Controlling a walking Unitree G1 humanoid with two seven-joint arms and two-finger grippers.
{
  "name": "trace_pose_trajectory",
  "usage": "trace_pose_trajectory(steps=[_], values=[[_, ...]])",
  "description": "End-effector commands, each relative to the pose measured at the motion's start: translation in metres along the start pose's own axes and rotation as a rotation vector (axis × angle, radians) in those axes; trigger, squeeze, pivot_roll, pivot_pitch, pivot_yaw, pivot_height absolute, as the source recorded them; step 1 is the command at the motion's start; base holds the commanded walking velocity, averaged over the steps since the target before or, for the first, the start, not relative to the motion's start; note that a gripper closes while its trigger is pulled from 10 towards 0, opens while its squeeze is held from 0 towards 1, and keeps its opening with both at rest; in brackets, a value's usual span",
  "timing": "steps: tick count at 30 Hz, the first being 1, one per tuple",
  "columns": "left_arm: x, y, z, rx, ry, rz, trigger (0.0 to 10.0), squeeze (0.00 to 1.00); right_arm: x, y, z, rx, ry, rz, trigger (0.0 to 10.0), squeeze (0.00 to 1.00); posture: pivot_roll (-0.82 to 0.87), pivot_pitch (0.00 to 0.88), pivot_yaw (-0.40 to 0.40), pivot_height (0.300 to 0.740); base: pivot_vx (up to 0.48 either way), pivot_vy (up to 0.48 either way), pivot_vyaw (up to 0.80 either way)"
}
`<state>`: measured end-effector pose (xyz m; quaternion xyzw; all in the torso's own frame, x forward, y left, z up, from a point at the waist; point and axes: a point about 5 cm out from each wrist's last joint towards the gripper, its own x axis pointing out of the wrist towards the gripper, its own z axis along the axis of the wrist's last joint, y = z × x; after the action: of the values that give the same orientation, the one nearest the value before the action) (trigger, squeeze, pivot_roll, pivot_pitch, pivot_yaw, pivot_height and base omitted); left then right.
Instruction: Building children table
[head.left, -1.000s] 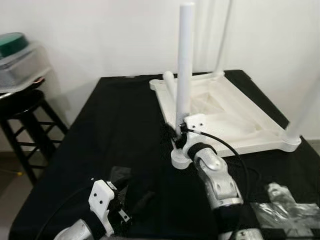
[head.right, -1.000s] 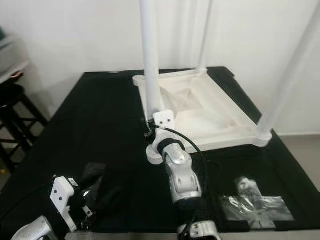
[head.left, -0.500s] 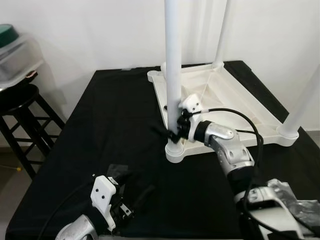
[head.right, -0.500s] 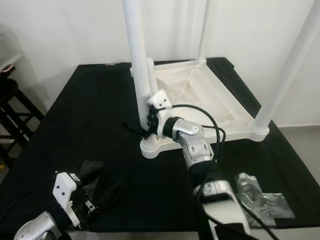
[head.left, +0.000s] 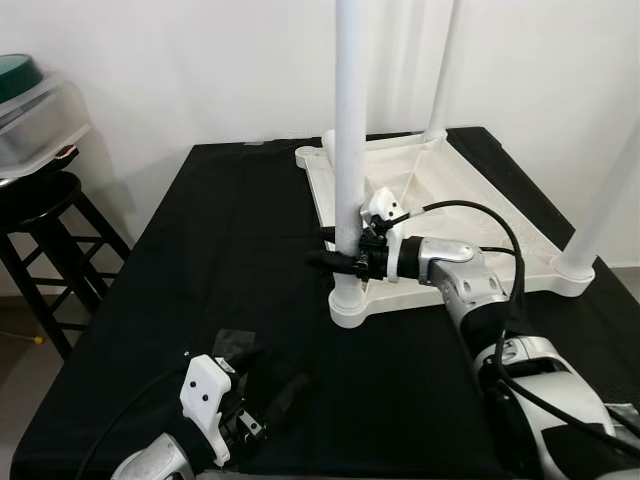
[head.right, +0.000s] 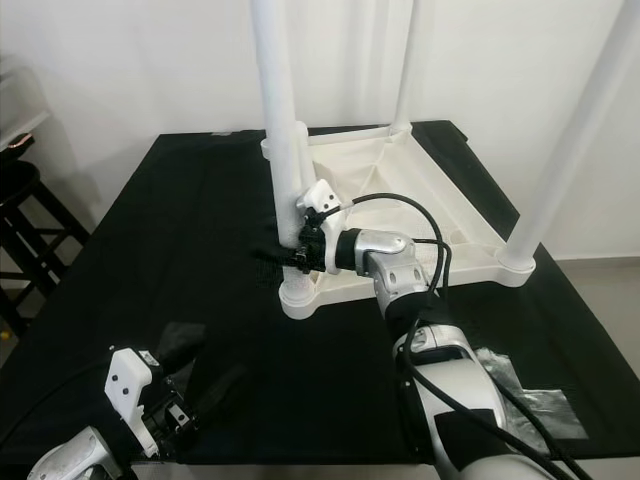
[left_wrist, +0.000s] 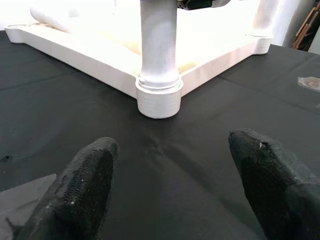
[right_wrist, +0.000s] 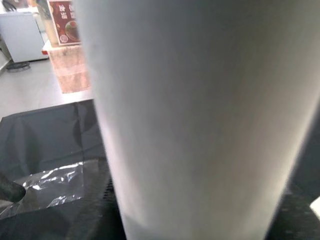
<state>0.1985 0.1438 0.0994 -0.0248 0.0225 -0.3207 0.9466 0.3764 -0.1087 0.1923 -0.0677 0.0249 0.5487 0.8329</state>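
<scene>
Since 1 s ago your right claw (head.left: 340, 258) has swung round from below the near leg (head.left: 350, 150) to clamp it side-on, just above its corner socket (head.left: 350, 305). Fingers are closed around the leg; the upturned tabletop (head.left: 480, 240) lies on the black surface (head.left: 230, 250) just beyond the claw. Left claw (left_wrist: 170, 185) sits low, spread wide, well short of the socket. Step looks like seating the leg: next prob. press or twist it home, keeping it upright.
</scene>
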Motion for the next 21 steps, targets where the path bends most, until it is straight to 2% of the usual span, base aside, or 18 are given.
trace_pose_trajectory(steps=[1,2,5,10,11,12,13,14,15,20,21], values=[[-0.003,0.000,-0.004,-0.001,0.020,0.007,10.0,0.00,0.005,0.003,-0.005,0.007,0.006,0.014,0.0,0.00,-0.05,0.030,0.057,0.740,0.000,0.000,0.00],[-0.003,0.000,-0.004,-0.001,0.020,0.007,10.0,0.00,0.005,0.003,-0.005,0.007,0.006,0.014,0.0,0.00,-0.05,0.030,0.057,0.740,0.000,0.000,0.00],[-0.004,-0.001,-0.004,-0.003,0.020,0.005,10.0,0.00,-0.001,0.000,-0.013,0.026,-0.010,-0.115,0.0,0.00,-0.05,0.036,0.049,0.740,0.000,0.000,0.00],[-0.004,-0.001,-0.004,-0.003,0.020,0.005,10.0,0.00,-0.002,0.000,-0.015,0.031,-0.014,-0.134,0.0,0.00,-0.05,0.036,0.049,0.740,0.000,0.000,0.00],[-0.008,-0.001,-0.003,-0.005,0.021,0.009,10.0,0.00,-0.007,0.022,-0.061,0.186,0.044,-0.767,0.0,0.00,-0.05,0.053,0.048,0.740,0.000,0.000,0.00],[-0.008,-0.001,-0.003,-0.005,0.021,0.009,10.0,0.00,-0.007,0.022,-0.061,0.186,0.044,-0.767,0.0,0.00,-0.05,0.053,0.048,0.740,0.000,0.000,0.00],[-0.009,-0.001,-0.003,-0.006,0.021,0.011,10.0,0.00,-0.015,0.038,-0.075,0.234,0.083,-0.929,0.0,0.00,-0.05,0.053,0.048,0.740,0.000,0.000,0.00],[-0.009,0.000,-0.003,-0.005,0.025,0.009,10.0,0.00,-0.015,0.056,-0.082,0.247,0.100,-0.967,0.0,0.00,-0.07,0.053,0.067,0.740,0.000,0.000,0.00],[-0.009,0.001,-0.003,-0.005,0.028,0.007,10.0,0.00,-0.011,0.066,-0.083,0.242,0.094,-0.916,0.0,0.00,-0.07,0.053,0.067,0.740,0.000,0.000,0.00],[-0.008,0.001,-0.003,-0.011,0.029,0.003,10.0,0.00,-0.009,0.061,-0.080,0.197,0.088,-0.878,0.0,0.00,-0.06,0.055,0.063,0.740,0.000,0.000,0.00],[-0.007,0.001,-0.004,-0.012,0.030,-0.003,10.0,0.00,-0.008,0.054,-0.078,0.182,0.087,-0.877,0.0,0.00,-0.06,0.044,0.055,0.740,0.000,0.000,0.00]])
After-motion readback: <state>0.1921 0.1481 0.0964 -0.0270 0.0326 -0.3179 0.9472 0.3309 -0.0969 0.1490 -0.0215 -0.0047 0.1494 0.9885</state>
